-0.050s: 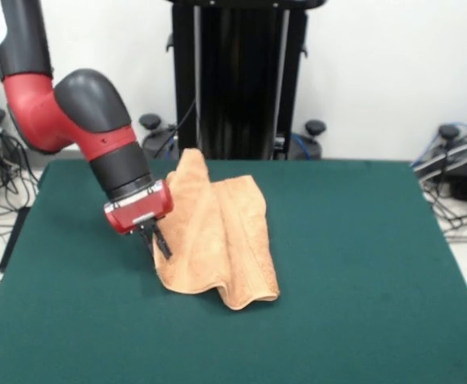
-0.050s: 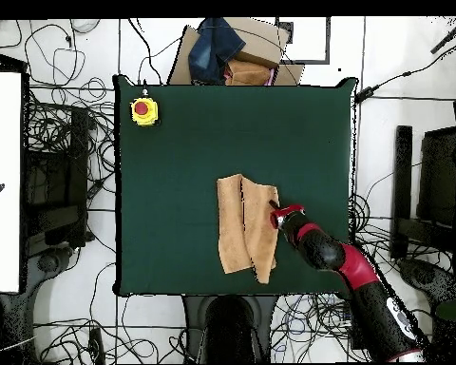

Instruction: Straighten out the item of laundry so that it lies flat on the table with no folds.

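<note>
**Pulling the folded edge outward, low and slow**

Gripping looks like the step in hand: the gripper (image 1: 155, 238) sits low against the side edge of the towel (image 1: 221, 236), near the middle of the table (image 1: 361, 264), and its dark jaws appear pinched on a raised ridge of cloth, though the front view is not clear enough to be sure they hold it. From overhead, the towel (image 2: 246, 228) lies as a narrow strip with a lengthwise crease, one layer folded over the other, and the gripper (image 2: 277, 217) is at its edge on the arm's side.

To do this well, my judgement is that the pull should run straight out from the crease, across the strip's short side, so the upper layer peels off instead of dragging the whole towel along. Keeping the cloth close to the felt should let friction hold the lower layer in place. A high lift risks the towel swinging and folding again. If the pinch has caught both layers, the strip will slide as one; releasing and retaking only the top hem would be wiser. The yellow button box (image 2: 143, 111) is well apart and no obstacle.
</note>
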`<state>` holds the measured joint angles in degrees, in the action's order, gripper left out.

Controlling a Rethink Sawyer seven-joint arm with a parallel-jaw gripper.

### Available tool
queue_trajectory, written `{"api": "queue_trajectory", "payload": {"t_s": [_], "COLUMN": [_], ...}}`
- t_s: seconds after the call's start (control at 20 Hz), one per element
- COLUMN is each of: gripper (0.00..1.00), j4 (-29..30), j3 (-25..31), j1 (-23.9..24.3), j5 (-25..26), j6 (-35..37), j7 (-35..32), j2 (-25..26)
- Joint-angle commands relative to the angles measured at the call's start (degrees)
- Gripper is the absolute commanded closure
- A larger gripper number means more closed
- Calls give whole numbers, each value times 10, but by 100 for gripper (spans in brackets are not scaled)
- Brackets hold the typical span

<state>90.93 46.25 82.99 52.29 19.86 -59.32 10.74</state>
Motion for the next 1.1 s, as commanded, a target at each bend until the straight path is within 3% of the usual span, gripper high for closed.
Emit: {"api": "queue_trajectory", "payload": {"t_s": [0.05, 0.6, 1.1], "gripper": [100, 100, 100], "j4": [-132, -158, -173], "j3": [67, 63, 53], "j1": [-21, -46, -43], "j5": [-21, -66, -89], "j6": [83, 145, 151], "j7": [206, 247, 276], "j2": [44, -6, -23]}}
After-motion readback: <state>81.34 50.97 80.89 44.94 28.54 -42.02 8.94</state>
